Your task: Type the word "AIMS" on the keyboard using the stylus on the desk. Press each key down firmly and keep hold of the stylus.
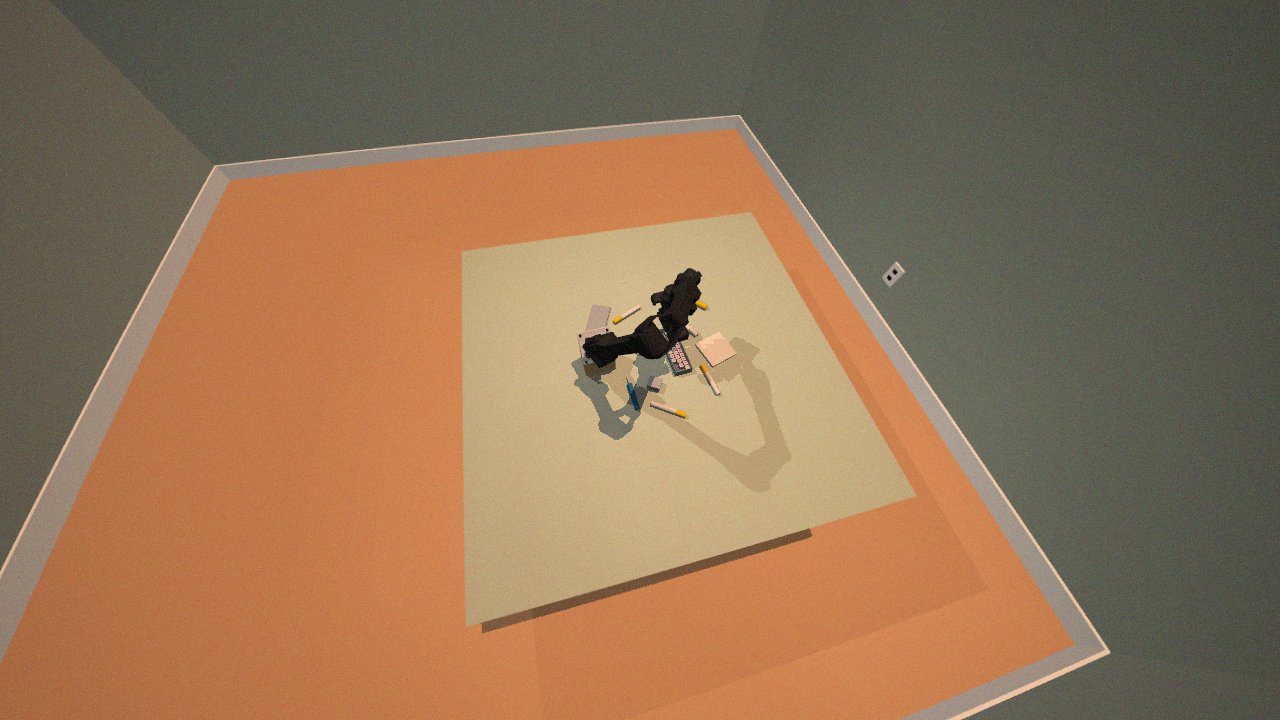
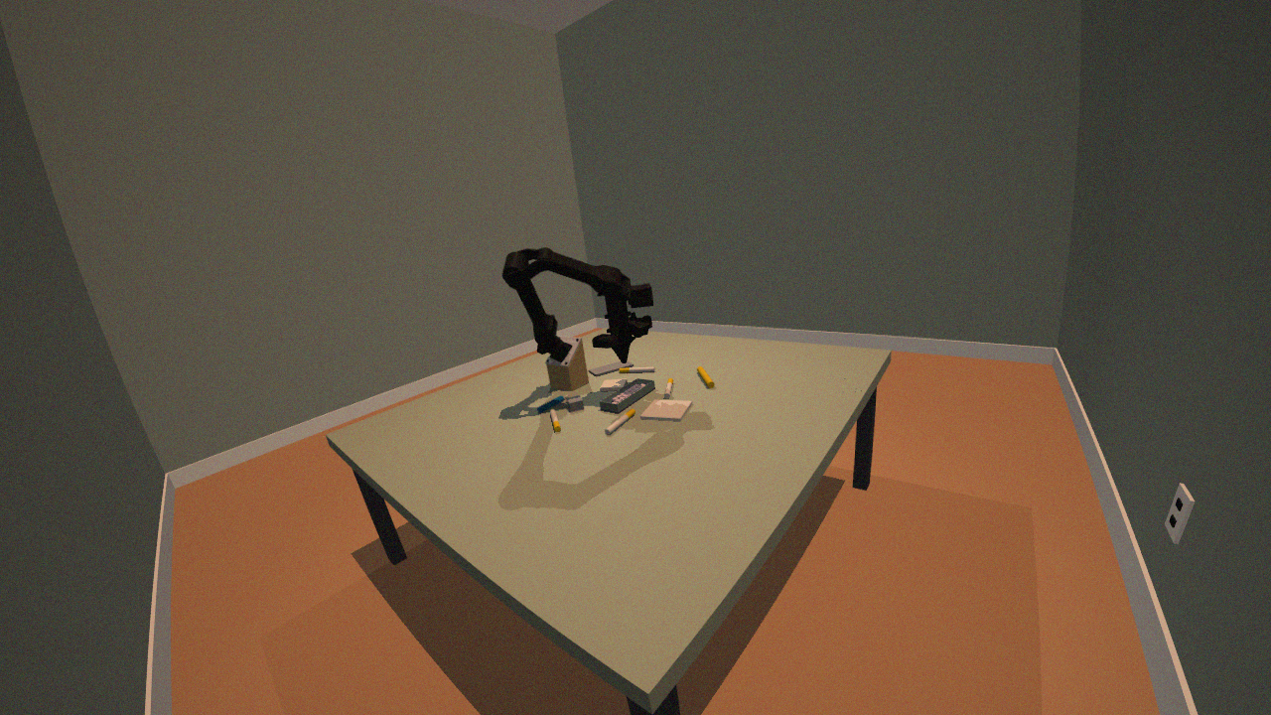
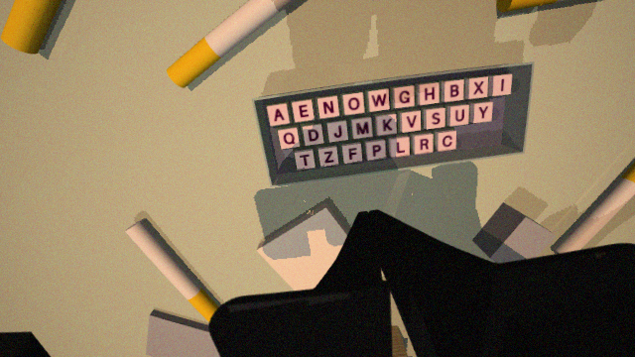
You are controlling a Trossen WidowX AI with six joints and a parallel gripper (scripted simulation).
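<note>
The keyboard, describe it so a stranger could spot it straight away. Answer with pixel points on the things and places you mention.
On the pale olive table (image 1: 537, 501) (image 2: 639, 533) (image 3: 99, 149), white-and-yellow sticks (image 1: 709, 379) (image 2: 619, 421) (image 3: 223, 40) lie scattered. Among them sits a dark, oblong keyboard (image 1: 680, 358) (image 2: 627, 395) (image 3: 387, 123). Unlike its neighbours, it carries three rows of pinkish lettered keys.
</note>
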